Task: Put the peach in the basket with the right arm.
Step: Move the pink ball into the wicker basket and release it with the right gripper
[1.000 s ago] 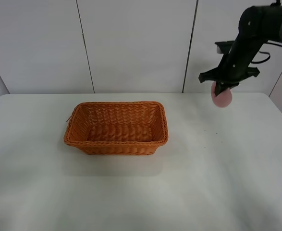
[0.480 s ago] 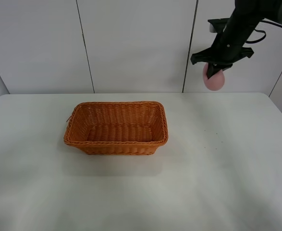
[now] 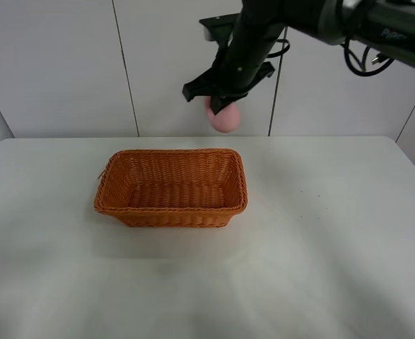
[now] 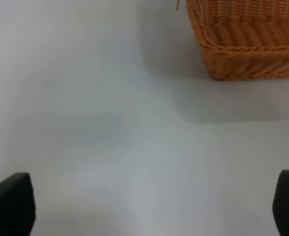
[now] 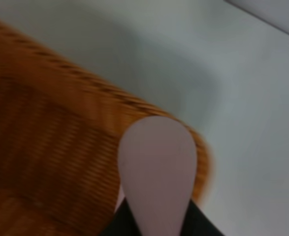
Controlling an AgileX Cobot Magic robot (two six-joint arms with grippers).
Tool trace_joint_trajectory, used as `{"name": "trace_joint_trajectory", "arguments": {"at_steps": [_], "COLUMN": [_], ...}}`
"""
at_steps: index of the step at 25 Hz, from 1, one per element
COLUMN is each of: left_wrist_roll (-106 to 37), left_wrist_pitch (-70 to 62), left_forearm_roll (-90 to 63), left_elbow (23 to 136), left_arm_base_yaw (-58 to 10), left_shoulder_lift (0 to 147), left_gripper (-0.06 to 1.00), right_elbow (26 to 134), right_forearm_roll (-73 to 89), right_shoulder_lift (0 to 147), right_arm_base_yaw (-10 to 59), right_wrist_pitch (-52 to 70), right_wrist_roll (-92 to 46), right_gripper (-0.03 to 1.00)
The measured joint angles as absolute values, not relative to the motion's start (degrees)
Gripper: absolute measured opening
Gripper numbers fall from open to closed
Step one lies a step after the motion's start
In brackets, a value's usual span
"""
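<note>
The right arm (image 3: pixel 313 15) stretches in high from the right, its gripper (image 3: pixel 220 107) clamped on the peach (image 3: pixel 225 120) over the rim of the basket (image 3: pixel 172 210), bare wicker showing inside.

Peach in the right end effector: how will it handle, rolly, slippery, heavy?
Probably light: the right end effector holds the peach by one end alone, hanging free. Likely to roll once released: rounded with a tapered tip, though the basket has sloping walls that should contain it. Matte skin looks grippy rather than slippery; firmness can't be judged.
</note>
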State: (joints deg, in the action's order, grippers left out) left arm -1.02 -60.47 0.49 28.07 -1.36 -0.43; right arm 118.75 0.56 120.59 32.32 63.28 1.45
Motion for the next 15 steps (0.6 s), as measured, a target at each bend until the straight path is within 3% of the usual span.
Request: {"name": "trace_joint_trajectory", "arguments": {"at_steps": [6,12,15], "left_wrist_roll": [-1.0,-1.0,-1.0], "left_wrist_pitch": [-60.5,-60.5,-60.5], "left_forearm_roll": [0.5,0.5,0.5], "left_elbow": [28.1,28.1,28.1], "left_arm_base_yaw": [-1.4,-1.4,-1.4], "left_shoulder_lift": [-0.4,-0.4,-0.4], "left_gripper": [0.99,0.99,0.99], "right_elbow": [118.8,118.8,118.8], "right_forearm_roll": [0.8,0.8,0.8], "right_shoulder_lift": [127.7,136.0,138.4], "right_arm_base_yaw": [39.1,39.7,39.7], "right_wrist_pitch": [56.3,49.0,48.4], "right_wrist_roll": [1.5,1.5,1.5], "right_gripper": [0.0,0.01,0.13]}}
